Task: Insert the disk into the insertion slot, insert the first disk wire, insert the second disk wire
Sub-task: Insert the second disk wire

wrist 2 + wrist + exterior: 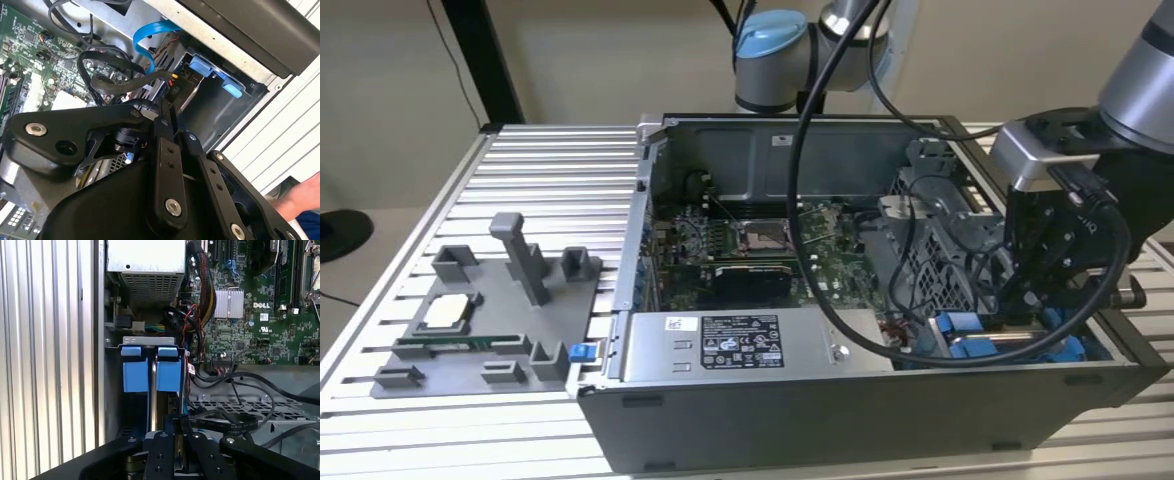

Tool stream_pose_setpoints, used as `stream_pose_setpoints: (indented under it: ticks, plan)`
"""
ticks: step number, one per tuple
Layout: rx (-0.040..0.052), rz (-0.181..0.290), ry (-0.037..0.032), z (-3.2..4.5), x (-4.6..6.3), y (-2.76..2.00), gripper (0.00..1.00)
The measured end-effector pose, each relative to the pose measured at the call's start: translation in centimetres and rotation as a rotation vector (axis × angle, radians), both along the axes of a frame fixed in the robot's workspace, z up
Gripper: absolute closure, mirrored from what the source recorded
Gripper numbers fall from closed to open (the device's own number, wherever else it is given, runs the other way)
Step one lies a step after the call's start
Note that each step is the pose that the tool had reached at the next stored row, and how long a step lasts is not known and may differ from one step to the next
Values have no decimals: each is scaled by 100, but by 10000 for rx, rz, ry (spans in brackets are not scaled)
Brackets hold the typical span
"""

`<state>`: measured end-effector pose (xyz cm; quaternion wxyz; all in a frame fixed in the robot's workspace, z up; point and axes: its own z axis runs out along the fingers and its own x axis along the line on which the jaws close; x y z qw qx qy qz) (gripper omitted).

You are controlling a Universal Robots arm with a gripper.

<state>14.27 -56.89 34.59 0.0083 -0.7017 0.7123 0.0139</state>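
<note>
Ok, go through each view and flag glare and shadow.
Exterior view: light falls evenly on the ribbed table, while the motherboard sits in shade. Second wrist view: the ribbed table washes out bright, and the insertion slot is shadowed. First wrist view: bright streaks run along the ribbed table, and the blue tabs are evenly lit.

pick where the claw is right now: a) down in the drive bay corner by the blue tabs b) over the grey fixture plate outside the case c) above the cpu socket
a: in the exterior view the claw hangs inside the computer case at the blue tabs of the insertion slot.
</note>
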Motion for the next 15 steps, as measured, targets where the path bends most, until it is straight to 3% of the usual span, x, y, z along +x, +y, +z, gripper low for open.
stream_pose_setpoints:
  ticks: [15]
  plan:
    - [0, 0, -70, -43, 0, 0, 100]
